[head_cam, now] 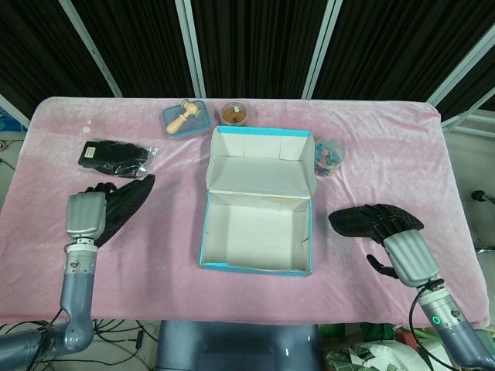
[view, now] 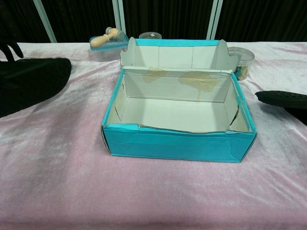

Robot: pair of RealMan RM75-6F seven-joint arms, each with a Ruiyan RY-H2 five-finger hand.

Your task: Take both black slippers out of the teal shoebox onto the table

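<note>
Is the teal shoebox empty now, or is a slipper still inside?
Empty. The teal shoebox shows only its bare white floor in both views; one black slipper is at its left, the other at its right.

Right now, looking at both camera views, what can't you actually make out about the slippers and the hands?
- Left hand, head view: covers the left slipper, so whether it has let go is hidden.
- Left slipper, chest view: cut off by the left edge.
- Right slipper, head view: partly under the right hand; grip unclear.
- Right slipper, chest view: cut off by the right edge.
</note>
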